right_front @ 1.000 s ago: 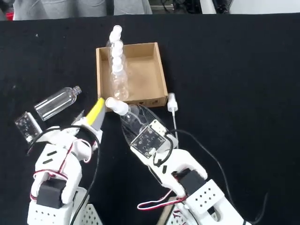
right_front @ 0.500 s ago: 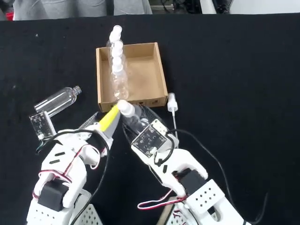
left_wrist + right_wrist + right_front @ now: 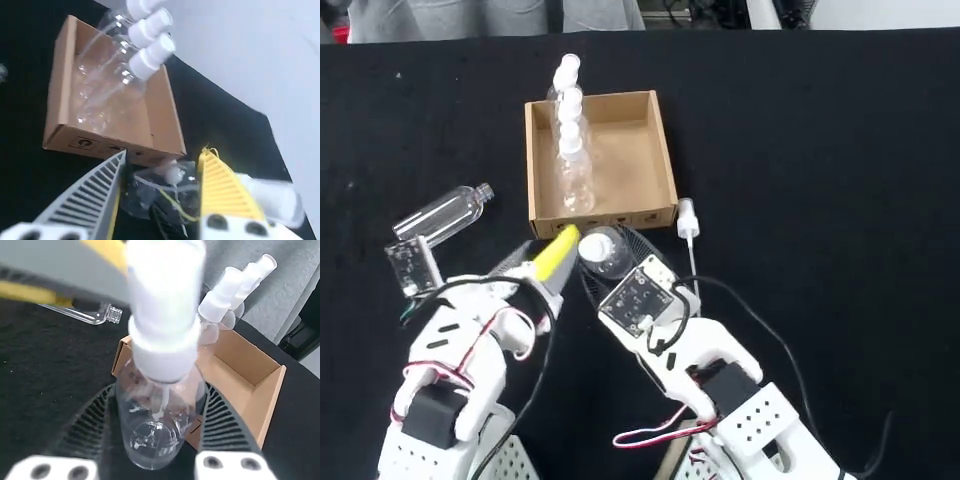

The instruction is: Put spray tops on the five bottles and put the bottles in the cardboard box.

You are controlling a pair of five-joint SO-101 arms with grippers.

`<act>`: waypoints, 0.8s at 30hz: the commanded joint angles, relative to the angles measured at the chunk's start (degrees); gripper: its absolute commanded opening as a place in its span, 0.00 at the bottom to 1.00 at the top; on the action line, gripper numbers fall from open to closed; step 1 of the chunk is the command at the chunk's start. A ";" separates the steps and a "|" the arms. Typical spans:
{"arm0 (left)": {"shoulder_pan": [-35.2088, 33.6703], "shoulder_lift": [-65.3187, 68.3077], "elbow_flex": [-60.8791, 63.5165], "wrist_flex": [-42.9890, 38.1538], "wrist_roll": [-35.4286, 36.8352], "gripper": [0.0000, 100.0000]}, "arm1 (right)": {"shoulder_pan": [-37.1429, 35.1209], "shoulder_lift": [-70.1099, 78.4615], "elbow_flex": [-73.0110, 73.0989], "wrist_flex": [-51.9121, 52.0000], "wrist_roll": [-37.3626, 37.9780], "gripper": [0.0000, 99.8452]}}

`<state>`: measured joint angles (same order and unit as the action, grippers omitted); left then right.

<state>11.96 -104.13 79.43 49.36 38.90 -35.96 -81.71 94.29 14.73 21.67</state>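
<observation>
A clear plastic bottle fitted with a white spray top was gripped by its body between the black ribbed fingers of the right gripper. It was held just below the near wall of the open brown cardboard box at the upper centre of the high view. The left gripper was seen with its jaws part open and closed on nothing, its yellow finger set just beside the white top. Three capped clear bottles stood upright along the box's left side, their tops above its rim. An uncapped clear bottle was left lying at the left on the black table. A loose white spray top with a thin tube was found just right of the box's lower right corner.
</observation>
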 commanded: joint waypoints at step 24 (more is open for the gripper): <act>-26.24 -0.35 1.36 0.18 -16.35 0.21 | 2.37 -1.54 0.04 -1.49 -0.53 0.12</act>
<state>-12.84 -104.22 80.57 49.36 24.66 -35.34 -81.71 94.55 14.73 21.67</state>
